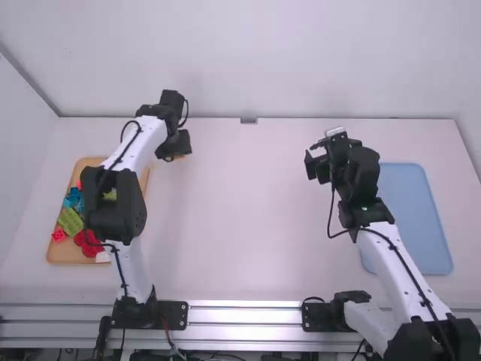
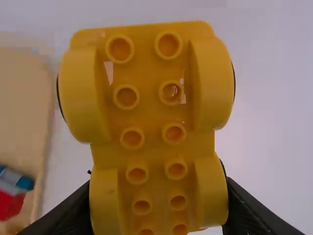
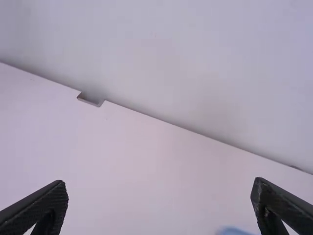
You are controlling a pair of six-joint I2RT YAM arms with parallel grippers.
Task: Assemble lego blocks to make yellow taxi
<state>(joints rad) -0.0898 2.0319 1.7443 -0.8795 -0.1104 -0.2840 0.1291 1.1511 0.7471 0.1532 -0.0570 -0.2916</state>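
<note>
Lego blocks (image 1: pixel 70 220) are spread in a wooden tray (image 1: pixel 94 161), which is set to the left of the left claw (image 1: pixel 174 150) and mostly nearer the arm bases than it. At the tray's left side a small pinkish-red block (image 1: pixel 58 235) is seen, with green, blue and red pieces beside it; a white piece (image 1: pixel 103 257) is placed by the near edge, and part of the tray is covered from view by the left arm. Between the fingers of the left claw, a yellow wheeled piece (image 2: pixel 151 112) is gripped, its round studs and four bulging wheel arches turned toward the wrist camera. By this claw it is held just beyond the tray's right side, over the white tabletop (image 1: pixel 240 218). Farther right, between the two claws, a small notch (image 1: pixel 249 120) is found at the tabletop's back edge. The right claw (image 1: pixel 312 154) is held with its fingers spread wide and nothing gripped. To the right of that claw, a blue tray (image 1: pixel 413 218) is laid on the tabletop, partly hidden by the right arm.
</note>
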